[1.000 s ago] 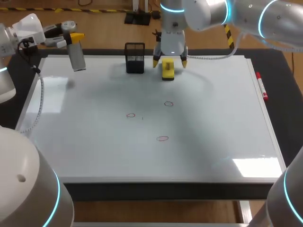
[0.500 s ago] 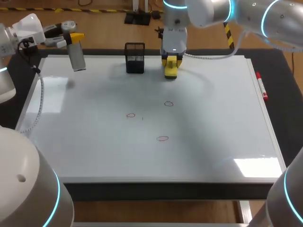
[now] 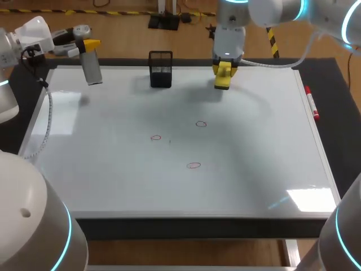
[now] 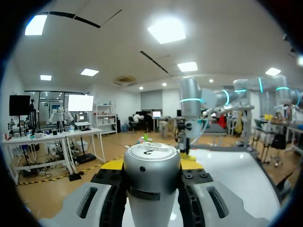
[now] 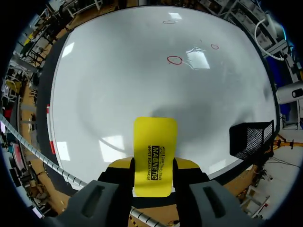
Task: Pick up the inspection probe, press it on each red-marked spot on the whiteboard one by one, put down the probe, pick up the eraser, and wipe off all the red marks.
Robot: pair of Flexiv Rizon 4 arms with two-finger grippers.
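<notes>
Basket (image 3: 161, 70) near eraser (image 3: 223, 75) — marker (image 3: 312, 103) on whiteboard (image 3: 113, 169) edge.

The middle and near half of the whiteboard (image 3: 113, 180) give broad room to pass; the three red marks (image 3: 194, 165) there are flat and block nothing. Seen from the board's centre in the head view, the obstacles crowd the far edge:

- **10 o'clock:** the left gripper (image 3: 87, 48) clasps the probe (image 3: 92, 70) over the far left corner.
- **11 o'clock:** a black mesh holder (image 3: 161, 69) stands upright.
- **1 o'clock:** the right gripper (image 3: 224, 69) clamps the eraser (image 3: 222, 79). A gap lies between holder and eraser.
- **2 o'clock:** a red marker (image 3: 312, 103) lies along the right rim.
</notes>
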